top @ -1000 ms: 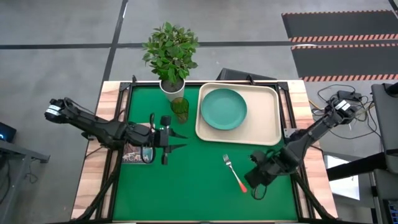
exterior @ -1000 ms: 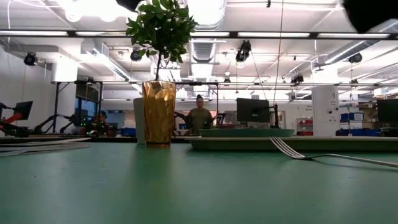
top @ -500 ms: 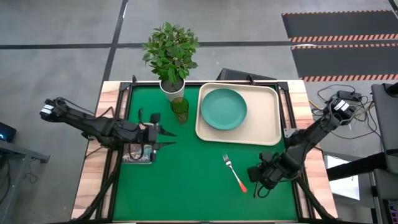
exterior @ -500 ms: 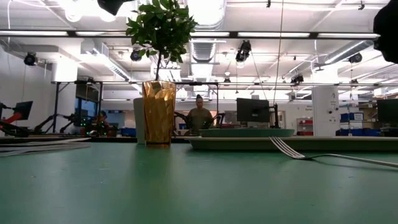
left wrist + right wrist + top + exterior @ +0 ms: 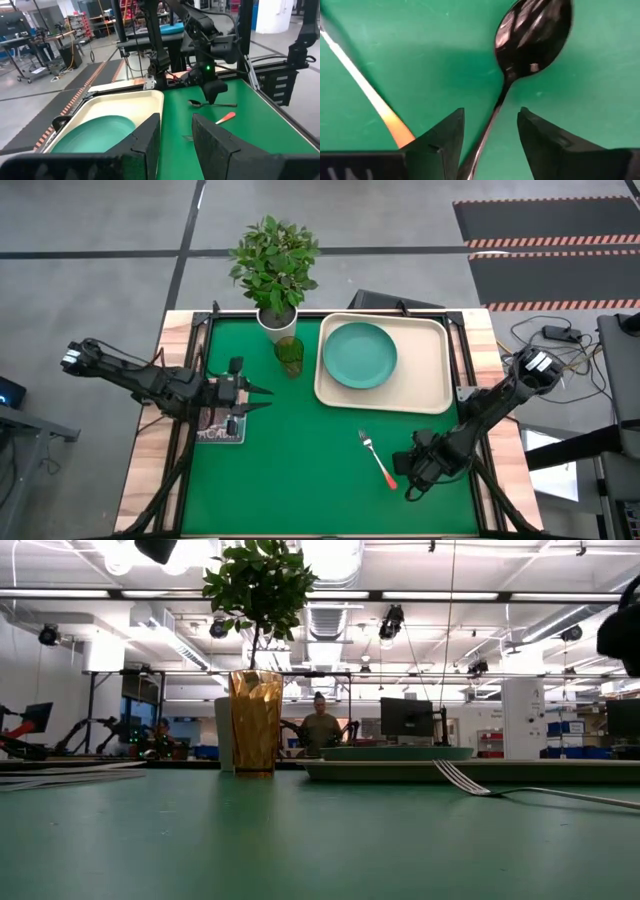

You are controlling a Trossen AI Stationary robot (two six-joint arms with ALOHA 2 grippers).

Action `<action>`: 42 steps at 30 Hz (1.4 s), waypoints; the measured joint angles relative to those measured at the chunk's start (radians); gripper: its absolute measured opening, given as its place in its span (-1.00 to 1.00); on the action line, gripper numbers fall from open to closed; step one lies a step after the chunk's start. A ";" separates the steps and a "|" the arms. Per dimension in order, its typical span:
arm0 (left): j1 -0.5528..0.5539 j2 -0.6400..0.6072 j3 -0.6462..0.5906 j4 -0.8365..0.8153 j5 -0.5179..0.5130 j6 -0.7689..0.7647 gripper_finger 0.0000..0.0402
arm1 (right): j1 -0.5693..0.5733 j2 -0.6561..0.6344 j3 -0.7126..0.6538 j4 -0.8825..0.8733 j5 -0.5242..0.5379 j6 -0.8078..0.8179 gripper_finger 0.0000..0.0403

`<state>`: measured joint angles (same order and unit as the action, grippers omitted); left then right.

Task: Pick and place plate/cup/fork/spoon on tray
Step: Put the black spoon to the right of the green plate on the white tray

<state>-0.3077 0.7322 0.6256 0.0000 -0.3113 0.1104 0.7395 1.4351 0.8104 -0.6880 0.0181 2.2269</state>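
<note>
The pale teal plate [image 5: 360, 355] lies on the cream tray [image 5: 430, 375] at the far right of the green mat. The tinted cup [image 5: 289, 355] stands upright on the mat, left of the tray. The fork [image 5: 377, 458] lies flat at near right, red handle toward the near edge. The dark spoon [image 5: 532, 40] lies on the mat beside the fork's handle [image 5: 390, 120]. My right gripper [image 5: 491, 112] hovers low over it, open, a finger on either side of the thin handle, not touching. My left gripper [image 5: 268, 399] is open at mid left, holding nothing.
A potted plant [image 5: 277, 320] stands at the far edge, just behind the cup. A dark printed card [image 5: 222, 425] lies under my left arm at the mat's left edge. People [image 5: 322, 725] show in the room beyond the table.
My left gripper has drawn back toward the table's left edge, away from the cup. My right gripper has come down lower over the near right of the mat, beside the fork's handle. The fork, cup, plate and tray have stayed put.
</note>
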 joint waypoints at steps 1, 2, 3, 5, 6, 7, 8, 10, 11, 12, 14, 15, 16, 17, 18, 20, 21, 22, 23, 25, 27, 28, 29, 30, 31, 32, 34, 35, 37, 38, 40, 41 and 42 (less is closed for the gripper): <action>0.000 0.000 -0.002 -0.001 0.001 0.000 -0.53 | 0.000 0.011 0.000 0.003 0.000 0.000 -0.14; 0.000 0.002 -0.004 -0.001 0.001 0.000 -0.53 | 0.000 0.021 0.000 0.001 0.000 0.000 -0.15; 0.000 0.004 -0.004 -0.001 0.001 0.000 -0.53 | 0.000 0.033 0.000 0.003 0.000 0.000 -0.16; 0.000 0.007 -0.007 -0.002 0.001 0.001 -0.53 | 0.000 0.047 0.001 0.009 0.000 -0.001 -0.20; 0.000 0.010 -0.007 0.000 0.001 0.001 -0.53 | 0.000 0.052 0.001 0.012 0.000 0.000 -0.23; 0.000 0.012 -0.007 0.001 0.001 0.001 -0.53 | 0.000 0.054 0.001 0.016 0.001 -0.001 -0.27; 0.000 0.013 -0.007 -0.001 0.001 0.002 -0.53 | 0.000 0.055 0.001 0.018 0.001 -0.001 -0.31; 0.000 0.014 -0.007 0.000 0.001 0.002 -0.53 | 0.000 0.056 0.001 0.020 0.004 0.000 -0.41; 0.000 0.013 -0.007 -0.001 0.001 0.002 -0.53 | 0.000 0.057 0.001 0.020 0.005 0.000 -0.47; 0.000 0.013 -0.007 0.000 0.001 0.002 -0.53 | 0.000 0.057 0.001 0.019 0.005 0.000 -0.53; 0.000 0.013 -0.007 0.000 0.001 0.002 -0.53 | 0.000 0.059 0.000 0.016 0.005 0.000 -0.66; 0.000 0.012 -0.007 0.000 0.002 0.002 -0.53 | 0.000 0.060 0.000 0.016 0.005 -0.001 -0.72; 0.000 0.011 -0.007 0.000 0.001 0.002 -0.53 | 0.000 0.061 0.000 0.016 0.004 -0.001 -0.78; 0.000 0.011 -0.007 0.001 0.001 0.003 -0.53 | 0.000 0.061 0.000 0.017 0.005 -0.001 -0.83; 0.000 0.012 -0.007 0.001 0.001 0.005 -0.53 | 0.000 0.061 0.000 0.019 0.006 -0.002 -0.88; 0.000 0.013 -0.007 0.000 0.001 0.009 -0.53 | 0.000 0.058 0.000 0.021 0.008 -0.004 -0.94; 0.000 0.013 -0.007 0.000 0.001 0.009 -0.53 | 0.000 0.054 0.000 0.020 0.008 -0.005 -0.94; 0.000 0.013 -0.007 0.001 0.001 0.009 -0.53 | 0.000 0.049 0.000 0.020 0.008 -0.005 -0.95; 0.000 0.013 -0.007 0.001 0.001 0.009 -0.53 | 0.000 0.044 0.003 0.014 0.008 -0.005 -0.95; 0.000 0.012 -0.008 0.000 0.001 0.009 -0.53 | 0.000 0.023 0.013 0.000 0.011 -0.005 -0.95; 0.000 0.011 -0.008 0.000 0.001 0.009 -0.53 | 0.000 -0.007 0.027 -0.023 0.011 -0.005 -0.95; 0.000 0.011 -0.008 0.001 0.001 0.009 -0.53 | -0.002 -0.022 0.036 -0.038 0.011 -0.005 -0.95; 0.000 0.011 -0.008 0.000 0.001 0.009 -0.53 | -0.004 -0.039 0.045 -0.054 0.011 -0.005 -0.95; 0.000 0.013 -0.008 0.000 0.001 0.009 -0.53 | -0.010 -0.056 0.057 -0.075 0.011 -0.005 -0.95; 0.000 0.013 -0.008 0.001 0.001 0.009 -0.53 | -0.019 -0.072 0.070 -0.100 0.010 -0.010 -0.95; 0.000 0.013 -0.008 0.001 0.001 0.010 -0.53 | -0.031 -0.087 0.084 -0.128 0.010 -0.014 -0.95; 0.000 0.013 -0.009 0.013 0.001 0.012 -0.53 | -0.066 -0.114 0.112 -0.185 0.015 -0.030 -0.95; 0.000 0.014 -0.009 0.019 0.001 0.022 -0.53 | -0.089 -0.126 0.125 -0.208 0.021 -0.054 -0.95; 0.000 0.015 -0.010 0.025 0.001 0.035 -0.53 | -0.144 -0.144 0.151 -0.232 0.045 -0.133 -0.95; 0.000 0.015 -0.010 0.026 0.001 0.035 -0.53 | -0.178 -0.150 0.164 -0.236 0.055 -0.178 -0.95; 0.000 0.015 -0.010 0.027 0.001 0.038 -0.53 | -0.260 -0.156 0.191 -0.247 0.063 -0.274 -0.95; 0.000 0.015 -0.010 0.029 0.001 0.046 -0.53 | -0.303 -0.157 0.202 -0.250 0.063 -0.332 -0.95; 0.000 0.015 -0.010 0.031 0.001 0.054 -0.53 | -0.349 -0.157 0.214 -0.250 0.062 -0.395 -0.95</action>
<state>-0.3080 0.7471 0.6159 0.0310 -0.3103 0.1647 0.3909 1.2781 1.0249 -0.9382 0.0799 1.8317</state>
